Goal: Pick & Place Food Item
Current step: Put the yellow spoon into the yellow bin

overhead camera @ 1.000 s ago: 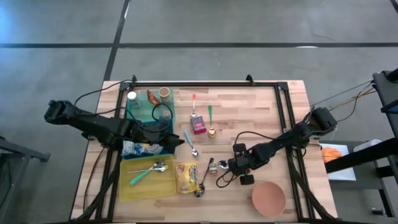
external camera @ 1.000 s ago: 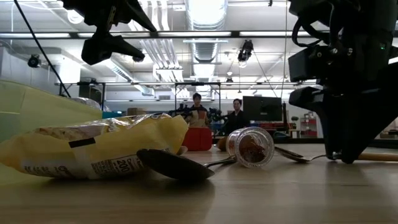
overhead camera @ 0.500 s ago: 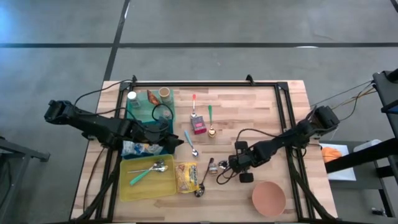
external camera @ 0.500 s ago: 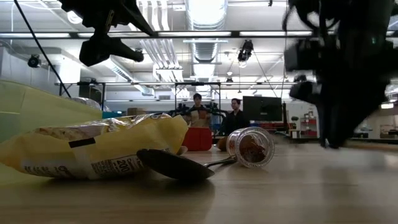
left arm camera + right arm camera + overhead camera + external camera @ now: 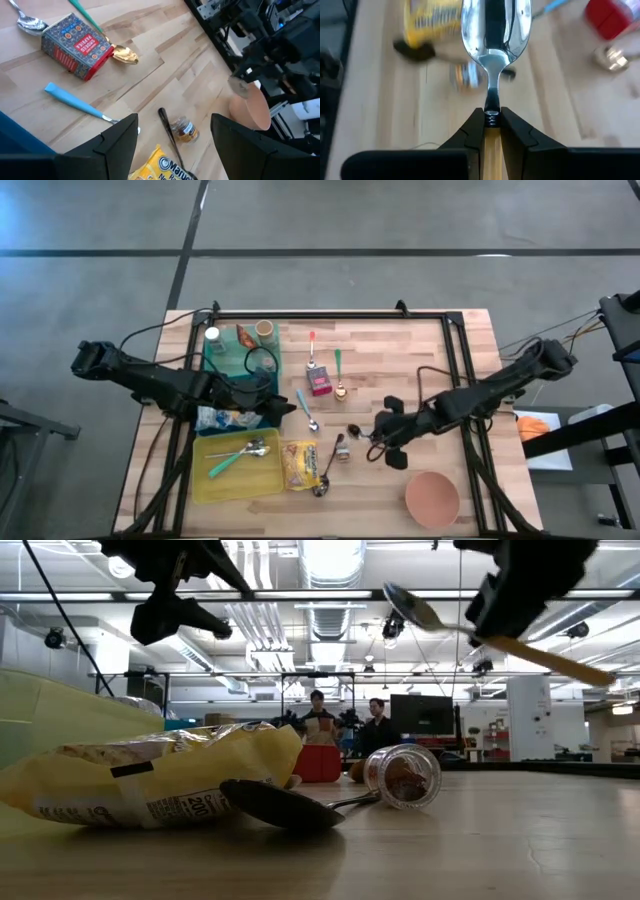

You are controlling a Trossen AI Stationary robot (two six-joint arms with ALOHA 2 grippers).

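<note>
The right gripper (image 5: 492,125) is clamped on a spoon (image 5: 495,30) by its handle, the bowl sticking straight out ahead of the fingers, lifted clear of the bench right of centre. The small jar (image 5: 343,452) lies on its side just below and ahead. The left gripper (image 5: 172,135) hangs part open, empty, near the blue bin's right edge.

red box (image 5: 76,46), yellow bag (image 5: 299,463), pink bowl (image 5: 432,497), green tray (image 5: 238,472)
</note>
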